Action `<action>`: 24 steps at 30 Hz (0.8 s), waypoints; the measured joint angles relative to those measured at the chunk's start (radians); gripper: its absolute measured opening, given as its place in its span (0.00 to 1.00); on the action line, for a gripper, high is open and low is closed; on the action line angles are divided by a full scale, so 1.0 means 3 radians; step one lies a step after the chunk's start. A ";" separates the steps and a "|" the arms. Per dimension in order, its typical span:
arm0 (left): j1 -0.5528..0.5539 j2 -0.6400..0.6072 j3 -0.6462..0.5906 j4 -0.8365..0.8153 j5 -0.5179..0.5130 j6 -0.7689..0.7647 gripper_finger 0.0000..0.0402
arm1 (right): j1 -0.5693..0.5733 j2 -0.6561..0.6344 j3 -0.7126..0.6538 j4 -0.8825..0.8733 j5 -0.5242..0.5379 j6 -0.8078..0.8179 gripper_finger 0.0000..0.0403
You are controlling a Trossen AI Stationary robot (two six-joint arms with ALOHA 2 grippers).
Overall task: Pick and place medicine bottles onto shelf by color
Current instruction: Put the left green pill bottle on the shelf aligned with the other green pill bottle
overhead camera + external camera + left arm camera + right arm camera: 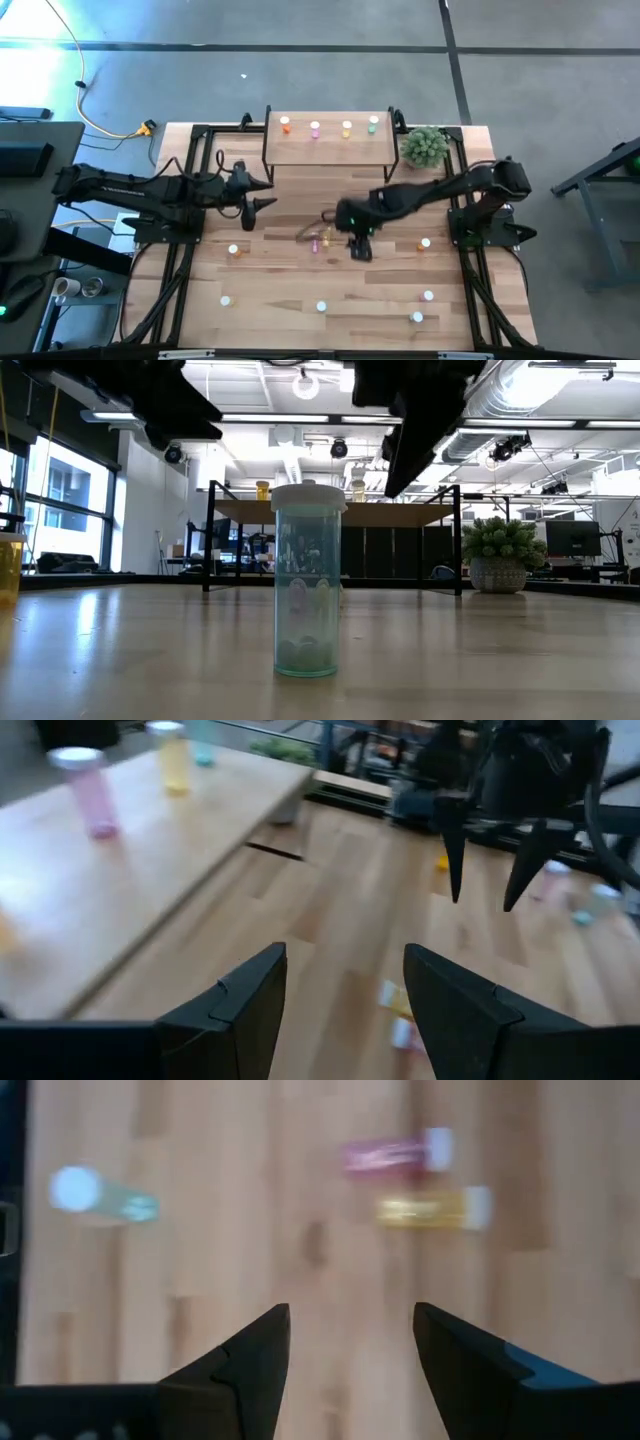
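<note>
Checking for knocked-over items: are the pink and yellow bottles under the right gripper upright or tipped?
Tipped. The pink bottle and yellow bottle lie on their sides, white caps pointing sideways.

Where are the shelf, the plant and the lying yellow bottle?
shelf (pixel 330 150): high view, bare board.
plant (pixel 426 147): high view, leaves.
yellow bottle (pixel 425 1210): right wrist view, its body.

Bare tabletop (pixel 290 285) lies open between the scattered bottles at the near edge and the two lying bottles (pixel 318 240) at centre, while the right tool (pixel 360 248) hangs just beside those bottles and the shelf and the plant crowd the far half.
</note>
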 joint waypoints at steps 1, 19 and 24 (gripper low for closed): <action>-0.0071 0.0000 0.0000 -0.0011 -0.0001 -0.0030 0.48 | 0.0088 0.0000 -0.0042 0.0073 0.0000 0.0037 0.51; -0.1125 0.0000 0.0000 -0.0145 -0.0012 -0.0706 0.48 | 0.1256 0.0020 -0.0267 0.1648 0.0871 0.0887 0.51; -0.1253 0.0000 0.0000 -0.0144 -0.0023 -0.0809 0.48 | 0.1348 0.0204 -0.0268 0.1984 0.1085 0.0920 0.51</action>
